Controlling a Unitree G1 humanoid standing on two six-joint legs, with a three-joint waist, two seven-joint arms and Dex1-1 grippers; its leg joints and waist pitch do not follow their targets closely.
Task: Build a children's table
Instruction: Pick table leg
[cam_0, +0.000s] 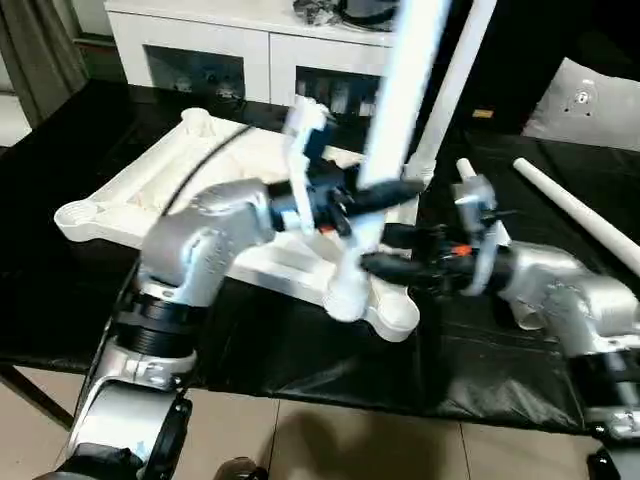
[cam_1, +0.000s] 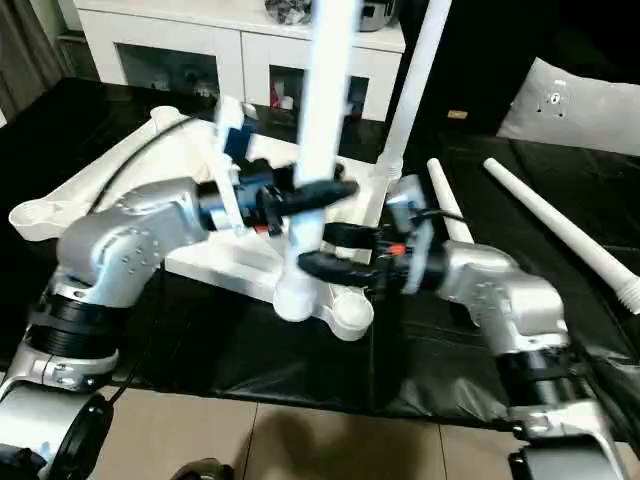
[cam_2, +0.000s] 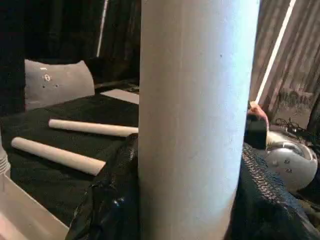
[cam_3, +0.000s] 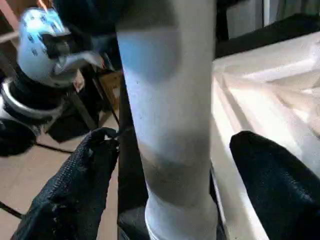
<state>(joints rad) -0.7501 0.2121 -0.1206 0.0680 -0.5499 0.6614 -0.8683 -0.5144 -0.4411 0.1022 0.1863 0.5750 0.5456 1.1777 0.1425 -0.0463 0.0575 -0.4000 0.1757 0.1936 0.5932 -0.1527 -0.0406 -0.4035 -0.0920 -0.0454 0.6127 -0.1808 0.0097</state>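
The white children's table top (cam_0: 130, 190) lies upside down on the black-covered bench. One white leg (cam_0: 400, 90) is held upright in the air beside its near right corner socket (cam_0: 400, 315). My left gripper (cam_0: 385, 198) is shut on this leg at mid height; the left wrist view has the leg (cam_2: 195, 125) pressed between its fingers. My right gripper (cam_0: 372, 250) sits lower on the same leg and is open. Its fingers (cam_3: 275, 185) stand on either side of the leg (cam_3: 170, 110) with gaps. A second leg (cam_0: 452, 90) stands upright in the far right corner.
Two loose legs (cam_1: 560, 235) (cam_1: 450, 205) lie on the black cloth to the right. A white cabinet with glass doors (cam_0: 200, 50) stands behind, and a pale grey cushion (cam_0: 590, 100) lies at the back right. The bench's front edge (cam_0: 300, 395) drops to a tiled floor.
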